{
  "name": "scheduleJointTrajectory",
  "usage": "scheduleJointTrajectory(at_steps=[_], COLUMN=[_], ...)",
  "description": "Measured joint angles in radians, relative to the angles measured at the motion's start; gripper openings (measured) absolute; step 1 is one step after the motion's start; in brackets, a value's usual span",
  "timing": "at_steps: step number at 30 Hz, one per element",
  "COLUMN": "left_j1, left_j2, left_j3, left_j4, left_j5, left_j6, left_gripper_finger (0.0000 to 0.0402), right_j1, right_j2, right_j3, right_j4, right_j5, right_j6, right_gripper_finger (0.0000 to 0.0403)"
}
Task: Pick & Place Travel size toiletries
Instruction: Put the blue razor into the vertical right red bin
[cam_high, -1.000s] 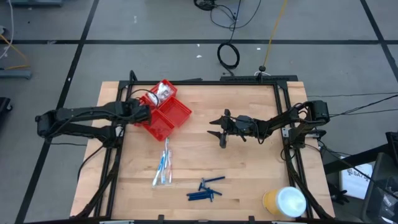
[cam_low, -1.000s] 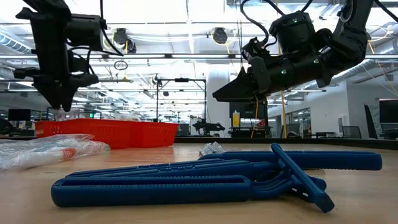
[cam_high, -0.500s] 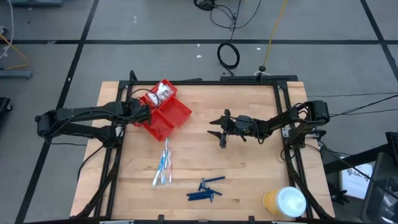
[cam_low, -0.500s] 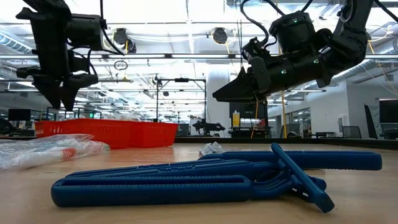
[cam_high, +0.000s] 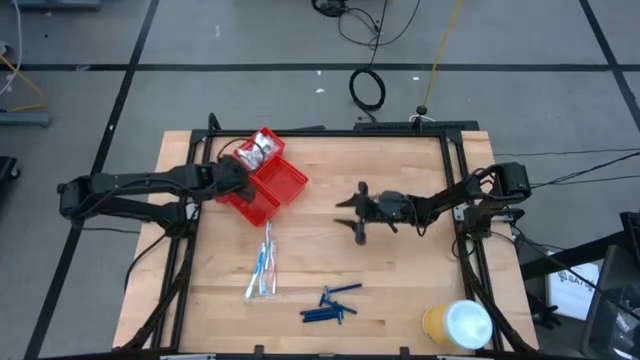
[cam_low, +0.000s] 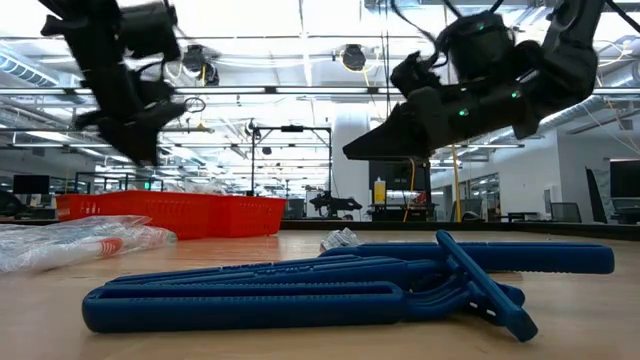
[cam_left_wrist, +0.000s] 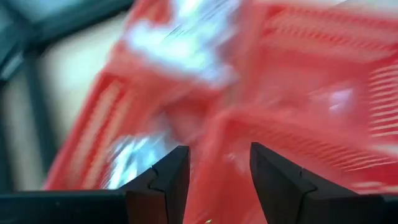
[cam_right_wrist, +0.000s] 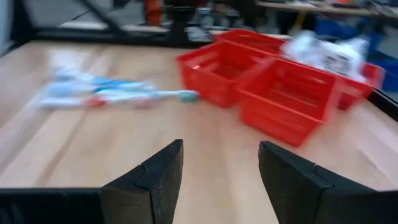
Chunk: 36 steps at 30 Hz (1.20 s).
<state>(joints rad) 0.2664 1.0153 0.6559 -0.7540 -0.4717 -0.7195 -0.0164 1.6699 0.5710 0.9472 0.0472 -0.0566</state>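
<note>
High view: the left pincer (cam_high: 238, 172) hovers over the red tray (cam_high: 285, 184) at the bench's (cam_high: 400, 300) far-left part, its fingers (cam_left_wrist: 166, 176) spread apart with nothing between them. White crinkly packets (cam_high: 263, 149) fill the tray's far compartment. The right pincer (cam_high: 352, 212) hangs above bare wood near the bench's middle, fingers likewise parted and empty. Blue-and-white toothbrushes (cam_high: 263, 265) lie together left of centre, toward the near edge. Dark blue stick-like pieces (cam_high: 332, 305) rest close to the near edge, right of the toothbrushes. A yellow roll with a white top (cam_high: 458, 324) stands at the near-right corner.
</note>
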Motion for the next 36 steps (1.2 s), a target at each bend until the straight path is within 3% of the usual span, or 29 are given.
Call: scheduleJointTrajectory(at_steps=[3,9,13,25,36], left_j1=[-0.053,-0.109,-0.106,-0.103,-0.103], left_j2=[0.000,0.000,0.000,0.000,0.038], left_j3=[0.000,0.000,0.000,0.000,0.000], left_j4=[0.176,0.414,0.541,0.607,0.599], left_j5=[0.000,-0.002,0.016,0.096,0.109], left_j6=[0.153,0.406,0.496,0.515,0.495], left_gripper_finger=[0.0161,0.0161,0.0161,0.0161,0.0161], right_j1=[0.075,0.255,0.344,0.428,0.479], right_j2=[-0.029,-0.102,-0.091,0.082,0.091], right_j3=[0.019,0.219,0.357,0.400,0.400], right_j4=[-0.115,-0.731,-0.979,-0.977,-0.964], right_j5=[0.006,0.065,0.080,0.026,-0.002], right_j6=[-0.027,0.050,0.122,0.240,0.344], right_gripper_finger=[0.0196,0.0196,0.0196,0.0196,0.0196])
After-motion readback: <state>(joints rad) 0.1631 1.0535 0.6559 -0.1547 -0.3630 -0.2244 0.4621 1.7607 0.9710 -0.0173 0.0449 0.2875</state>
